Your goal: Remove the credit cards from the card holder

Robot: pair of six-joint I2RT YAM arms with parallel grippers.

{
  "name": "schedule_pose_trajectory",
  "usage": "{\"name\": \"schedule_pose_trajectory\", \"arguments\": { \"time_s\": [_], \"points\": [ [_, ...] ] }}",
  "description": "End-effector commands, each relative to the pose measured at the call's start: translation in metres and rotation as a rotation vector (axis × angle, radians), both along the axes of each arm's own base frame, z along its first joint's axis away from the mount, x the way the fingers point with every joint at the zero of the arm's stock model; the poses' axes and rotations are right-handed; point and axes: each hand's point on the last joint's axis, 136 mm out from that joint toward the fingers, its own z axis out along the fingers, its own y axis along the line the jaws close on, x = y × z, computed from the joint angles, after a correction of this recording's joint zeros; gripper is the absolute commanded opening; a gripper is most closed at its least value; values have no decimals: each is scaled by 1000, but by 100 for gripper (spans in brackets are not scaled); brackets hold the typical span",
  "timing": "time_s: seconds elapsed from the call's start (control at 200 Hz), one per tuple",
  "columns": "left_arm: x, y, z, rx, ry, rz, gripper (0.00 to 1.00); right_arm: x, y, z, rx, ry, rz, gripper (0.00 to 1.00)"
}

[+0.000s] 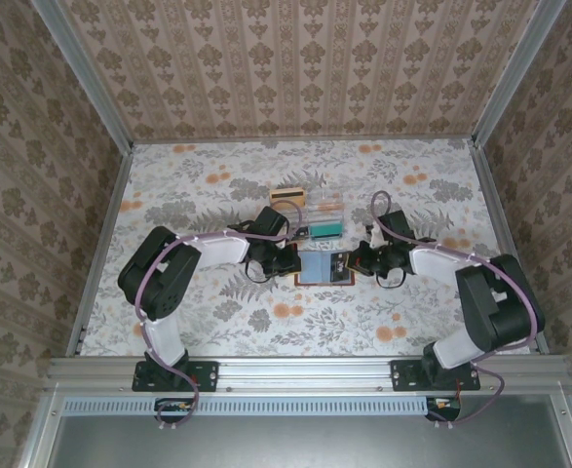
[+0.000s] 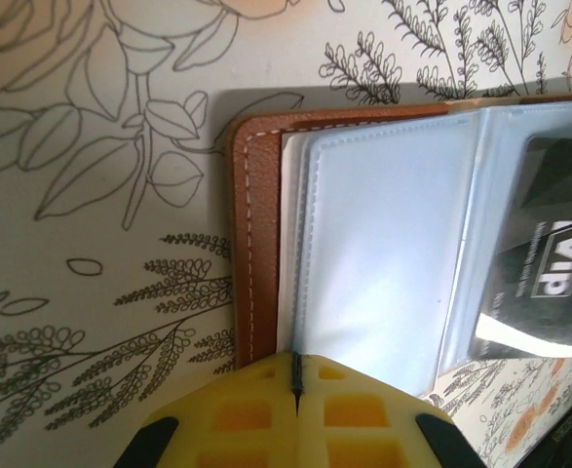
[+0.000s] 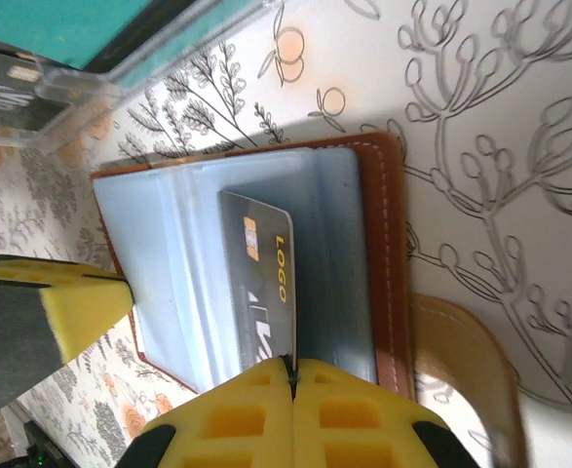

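The right gripper (image 3: 291,378), pads pressed together at bottom centre, is pinching a black plastic card with gold lettering (image 3: 256,283), half inside the open reddish-brown leather-look card holder (image 3: 391,224) lying mid-frame on the floral-printed desk (image 1: 208,185). The left gripper (image 2: 295,390), likewise closed, is sitting at the holder's opposite edge. If the holder is gripping it tightly, the card could slip or drag the holder. The left arm (image 1: 169,268) and right arm (image 1: 480,292) are reaching inward, elbows raised.

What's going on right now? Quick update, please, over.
Left jaws shut, at open card holder edge. Right jaws shut at black card end. Nothing blocking.
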Motion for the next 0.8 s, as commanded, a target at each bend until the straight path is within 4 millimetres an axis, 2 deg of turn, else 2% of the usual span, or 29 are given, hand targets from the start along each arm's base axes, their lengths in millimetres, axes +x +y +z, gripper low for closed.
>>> {"name": "schedule_pose_trajectory", "arguments": {
  "time_s": [0.0, 0.075, 0.095, 0.165, 0.23, 0.32, 0.45, 0.58, 0.61, 0.665, 0.71, 0.795],
  "points": [
    [-14, 19, -6, 80, 25, -12, 0, -11, -11, 8, -57, -8, 21, 0],
    [-11, 18, 4, 68, -1, -7, 0, -7, -10, 21, -59, -36, 35, 0],
    [-9, 18, 7, 66, -11, -5, 0, -5, -10, 32, -55, -70, 38, 0],
    [-5, 18, 20, 53, -44, 4, 1, -2, -9, 48, -73, -107, 54, 0],
    [0, 19, 33, 38, -76, 18, 15, 1, -8, 62, -101, -146, 83, 0],
    [6, 25, 51, 19, -116, 42, 23, 5, -4, 77, -149, -194, 124, 0],
    [11, 41, 71, 6, -164, 92, 41, 11, 10, 94, -218, -259, 215, 0],
    [16, 67, 91, -6, -216, 173, 54, 23, 28, 115, -311, -368, 330, 0],
    [16, 74, 95, -10, -225, 192, 59, 23, 33, 109, -341, -351, 373, 0],
    [17, 87, 102, -9, -247, 228, 76, 28, 43, 115, -371, -389, 436, 0],
    [15, 99, 106, -3, -261, 257, 86, 34, 51, 120, -401, -426, 487, 0],
    [14, 118, 116, 1, -288, 299, 90, 44, 68, 131, -441, -512, 588, 0]
  ]
}}
